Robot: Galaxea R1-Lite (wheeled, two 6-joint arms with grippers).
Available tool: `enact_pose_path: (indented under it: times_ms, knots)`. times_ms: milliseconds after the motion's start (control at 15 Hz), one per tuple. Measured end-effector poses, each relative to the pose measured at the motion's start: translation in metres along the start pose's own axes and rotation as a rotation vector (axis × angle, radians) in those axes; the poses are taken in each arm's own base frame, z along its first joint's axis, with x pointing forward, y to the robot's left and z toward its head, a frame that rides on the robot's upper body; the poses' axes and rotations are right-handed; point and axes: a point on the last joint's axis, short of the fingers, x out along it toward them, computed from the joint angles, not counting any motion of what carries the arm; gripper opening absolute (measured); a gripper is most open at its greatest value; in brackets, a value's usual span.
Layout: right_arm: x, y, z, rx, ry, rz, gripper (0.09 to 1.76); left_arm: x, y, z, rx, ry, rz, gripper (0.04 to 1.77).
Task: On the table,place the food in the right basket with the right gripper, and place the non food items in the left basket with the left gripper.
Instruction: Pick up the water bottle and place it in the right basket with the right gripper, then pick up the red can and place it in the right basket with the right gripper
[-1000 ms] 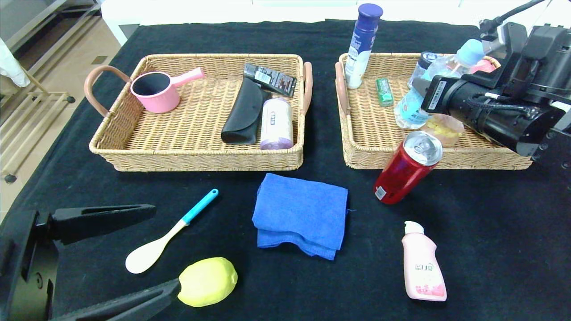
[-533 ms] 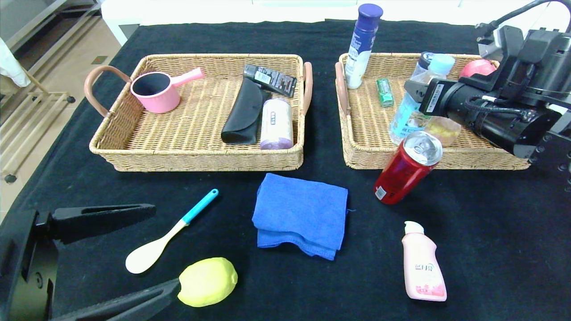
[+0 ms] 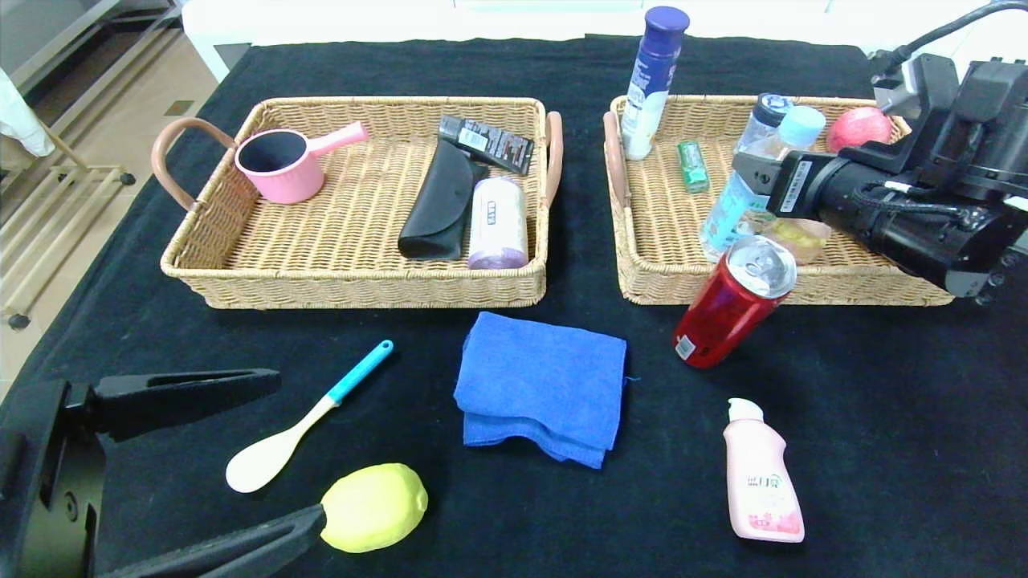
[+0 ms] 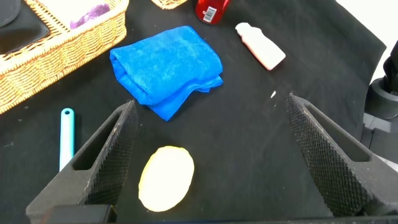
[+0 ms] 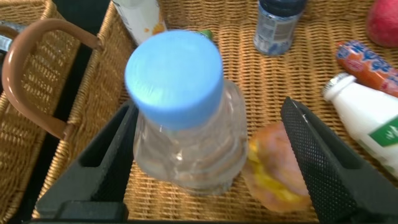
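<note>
My right gripper (image 3: pixel 753 181) is over the right basket (image 3: pixel 843 285), open, its fingers on either side of the clear water bottle (image 3: pixel 727 213), which stands in the basket; the bottle's blue cap is left of centre in the right wrist view (image 5: pixel 177 78). The red can (image 3: pixel 735 301) stands on the black cloth just in front of that basket. The lemon (image 3: pixel 374 507), teal-handled spoon (image 3: pixel 297 425), blue cloth (image 3: pixel 542 385) and pink bottle (image 3: pixel 759 478) lie on the table. My left gripper (image 3: pixel 299 448) is open and low at the front left, with the lemon (image 4: pixel 165 177) near one finger.
The left basket (image 3: pixel 353 289) holds a pink saucepan (image 3: pixel 281 164), a black case (image 3: pixel 438 205), a white roll and a dark packet. The right basket also holds a tall blue-capped bottle (image 3: pixel 654 80), a green pack, a small bottle, a wrapped bun (image 5: pixel 277 165) and a red apple (image 3: pixel 859 127).
The water bottle has swung from tilted to nearly upright and come down into the right basket. The right arm has shifted slightly right. The left arm has not moved.
</note>
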Motion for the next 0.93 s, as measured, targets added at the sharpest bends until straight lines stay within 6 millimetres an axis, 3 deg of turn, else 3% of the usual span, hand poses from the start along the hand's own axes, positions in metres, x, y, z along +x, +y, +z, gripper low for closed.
enact_pose_path:
  times_ms: [467,733,933]
  knots:
    - [-0.044,-0.028,0.003,-0.018,0.016,-0.024,1.67,0.002,0.000,-0.001,-0.004,0.009,-0.002,1.72]
    - [-0.074,-0.031,0.008,-0.017,0.005,0.001,1.68,0.002,0.001,-0.002,-0.006,0.015,-0.003,1.72]
    - [-0.099,-0.034,-0.003,-0.023,0.038,0.009,1.69,0.003,0.001,-0.003,-0.006,0.018,-0.003,1.72]
